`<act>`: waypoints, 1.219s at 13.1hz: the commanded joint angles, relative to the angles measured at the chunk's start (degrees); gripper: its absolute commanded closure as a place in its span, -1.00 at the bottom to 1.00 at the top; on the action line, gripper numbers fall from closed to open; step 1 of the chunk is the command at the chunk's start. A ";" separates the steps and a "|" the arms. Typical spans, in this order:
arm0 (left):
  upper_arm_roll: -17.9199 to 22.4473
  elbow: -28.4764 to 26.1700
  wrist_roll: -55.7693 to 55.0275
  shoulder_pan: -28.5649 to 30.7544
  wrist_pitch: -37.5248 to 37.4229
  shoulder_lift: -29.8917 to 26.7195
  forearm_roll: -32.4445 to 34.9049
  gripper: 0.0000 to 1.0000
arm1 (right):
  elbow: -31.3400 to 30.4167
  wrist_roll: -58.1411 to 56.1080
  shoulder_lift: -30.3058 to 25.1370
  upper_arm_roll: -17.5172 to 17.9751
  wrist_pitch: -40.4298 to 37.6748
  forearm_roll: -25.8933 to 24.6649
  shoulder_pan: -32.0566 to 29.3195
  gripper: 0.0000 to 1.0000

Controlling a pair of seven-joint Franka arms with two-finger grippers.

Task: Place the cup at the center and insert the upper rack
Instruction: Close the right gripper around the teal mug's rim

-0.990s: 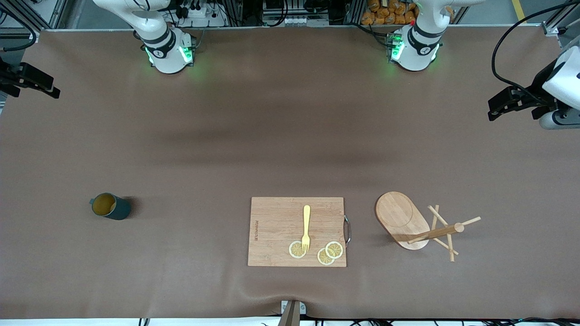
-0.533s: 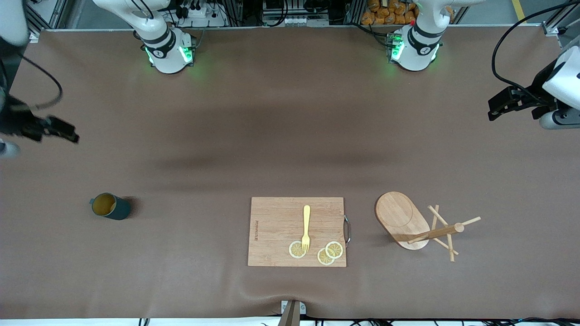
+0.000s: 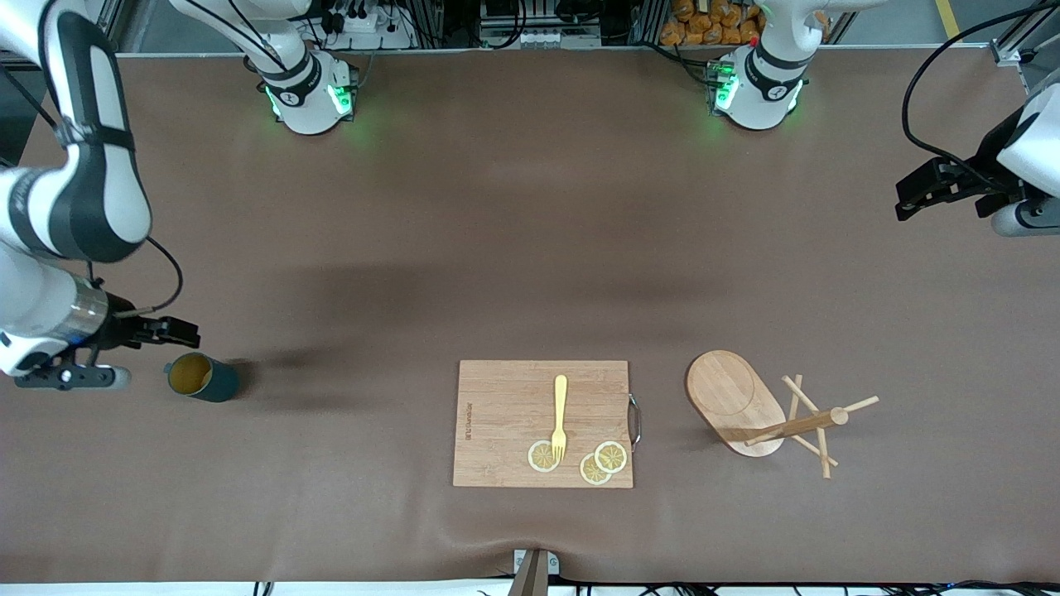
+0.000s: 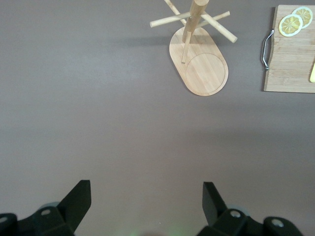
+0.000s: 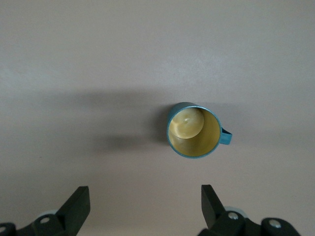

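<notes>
**Still untouched: a small mug and an upright mug tree, both arms empty-handed**

Plainly, nothing is held yet. The right gripper (image 3: 178, 331) hangs over the table just beside the cup (image 3: 201, 377), at the right arm's end of the table, with its jaws spread wide and empty; its wrist view looks straight down into the cup (image 5: 194, 129), which stands upright with the mouth up. The left gripper (image 3: 919, 192) waits over the left arm's end of the table, jaws likewise apart and empty, well away from everything.

The cup looks small, rigid and light (its material cannot be told). Its smooth wall should give the pads some purchase. I judge the safest hold to be across the body or over the rim, away from the loop handle, which sticks out to one side and could twist the cup in the jaws.

The upper rack (image 3: 766, 410) stands upright beside the cutting board (image 3: 542, 422), its oval base (image 4: 199, 66) flat on the table and the pole (image 3: 795, 426) rising from it. It should be stiff and light, but awkward: the thin pegs (image 3: 816, 439) look breakable and would snag. The pole is probably the place to grip.

A fork (image 3: 560, 416) and lemon slices (image 3: 580, 459) rest on the board. Hard to make out: what the rack should be inserted into, since no socket shows anywhere.
</notes>
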 commanded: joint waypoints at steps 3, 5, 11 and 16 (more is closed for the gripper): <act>0.22 0.05 0.67 0.16 -0.63 -0.97 -1.06 -1.00 | 0.04 -3.22 6.61 0.18 5.79 0.55 -1.02 -1.00; 0.22 0.05 0.67 0.07 -0.63 -0.88 -0.98 -1.00 | 0.04 -3.39 9.16 0.18 10.26 0.56 -1.28 -1.00; 0.30 -0.48 0.67 0.68 -0.63 -0.18 -0.62 -1.00 | 0.12 -5.50 13.03 0.18 14.42 0.73 -2.42 -1.00; 0.22 -0.12 0.58 0.86 -0.37 0.00 -0.89 -1.00 | -0.05 -6.28 15.15 0.18 13.89 0.82 -2.60 -0.79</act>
